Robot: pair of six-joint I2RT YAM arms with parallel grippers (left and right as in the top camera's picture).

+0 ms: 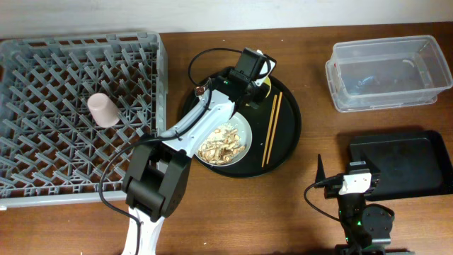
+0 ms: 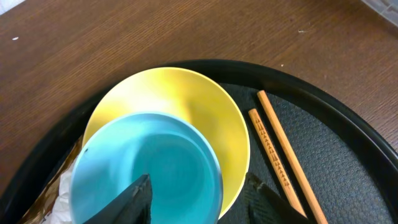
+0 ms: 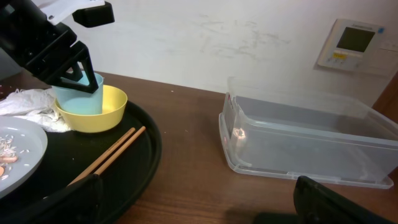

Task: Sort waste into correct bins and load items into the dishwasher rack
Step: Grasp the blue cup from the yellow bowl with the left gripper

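A light blue cup (image 2: pixel 149 162) stands inside the small yellow bowl (image 2: pixel 180 93) at the back of the round black tray (image 1: pixel 290 120). My left gripper (image 2: pixel 199 199) is open over them, one finger inside the cup and the other outside the bowl's rim. The chopsticks (image 1: pixel 272 127) lie on the tray to the right. The grey-green dish (image 1: pixel 226 142) holds rice and scraps. A white napkin (image 3: pixel 25 102) lies left of the bowl. The pink cup (image 1: pixel 104 110) lies in the grey rack (image 1: pixel 56 71). My right gripper (image 3: pixel 199 205) is open and empty above the table.
The clear tub (image 1: pixel 388 71) stands at the back right. The shallow black rectangular tray (image 1: pixel 403 163) lies by my right gripper (image 1: pixel 345 170). A small brown wrapper (image 1: pixel 201 91) sits at the round tray's left rim. The left arm reaches across the dish.
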